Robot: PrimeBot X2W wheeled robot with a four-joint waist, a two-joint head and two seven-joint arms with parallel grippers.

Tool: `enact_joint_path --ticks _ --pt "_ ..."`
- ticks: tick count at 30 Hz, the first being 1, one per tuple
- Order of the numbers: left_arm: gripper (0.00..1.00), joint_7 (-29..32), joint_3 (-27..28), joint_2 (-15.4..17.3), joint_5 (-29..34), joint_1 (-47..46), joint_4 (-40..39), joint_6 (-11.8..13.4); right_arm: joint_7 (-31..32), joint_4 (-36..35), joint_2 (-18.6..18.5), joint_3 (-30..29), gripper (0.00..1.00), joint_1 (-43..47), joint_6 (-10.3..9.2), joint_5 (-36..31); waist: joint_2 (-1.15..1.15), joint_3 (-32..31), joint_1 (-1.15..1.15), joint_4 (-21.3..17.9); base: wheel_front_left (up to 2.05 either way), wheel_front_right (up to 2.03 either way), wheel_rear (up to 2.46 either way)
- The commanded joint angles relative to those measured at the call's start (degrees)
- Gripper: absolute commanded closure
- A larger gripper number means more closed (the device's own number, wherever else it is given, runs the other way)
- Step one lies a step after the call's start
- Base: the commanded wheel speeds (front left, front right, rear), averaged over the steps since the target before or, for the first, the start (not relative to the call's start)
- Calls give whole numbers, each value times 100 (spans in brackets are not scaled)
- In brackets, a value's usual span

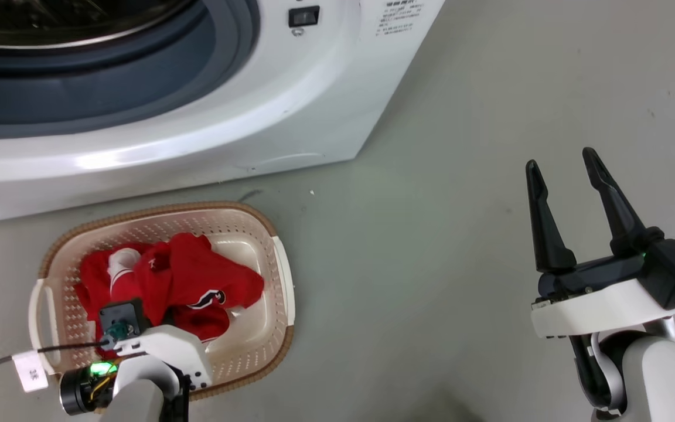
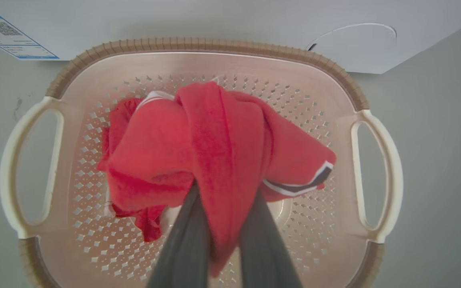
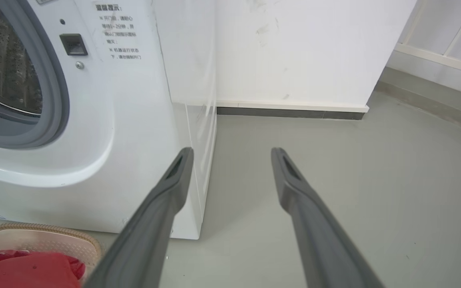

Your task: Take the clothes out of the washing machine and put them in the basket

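The cream basket [image 1: 197,207] with a brown rim stands on the floor in front of the white washing machine [image 1: 197,135]. The red clothes [image 1: 197,275] lie heaped inside it, one showing white and dark trim. My left wrist [image 1: 156,351] hangs over the basket's near side. In the left wrist view my left gripper [image 2: 226,186] points down into the basket [image 2: 198,43]; a fold of the clothes [image 2: 214,136] is pinched between its fingers and covers the tips. My right gripper [image 1: 561,161] stands open and empty over bare floor, far right of the basket.
The porthole's grey rubber rim [image 1: 138,76] and steel drum [image 3: 2,60] show with the opening uncovered. A cable with a white tag [image 1: 30,370] runs by the basket's left handle. A white wall with a dark skirting [image 3: 290,114] stands beyond the machine. Grey floor [image 1: 431,264] spreads right.
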Motion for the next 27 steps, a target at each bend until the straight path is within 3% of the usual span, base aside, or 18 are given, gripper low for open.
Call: enact_joint_path --ticks 1,17,27 --pt "100 -31 17 -1 -8 -145 106 -30 -35 15 3 16 0 -107 -4 7 0 194 0 -89 0 0 0" --pt "100 -38 190 -86 134 -1368 1890 -291 -249 171 3 52 0 -488 -4 71 0 979 0 -270 0 0 0" --pt "100 -35 271 -192 129 -1707 2344 -325 -304 288 3 -96 0 -513 -4 8 0 1035 0 -282 0 0 0"
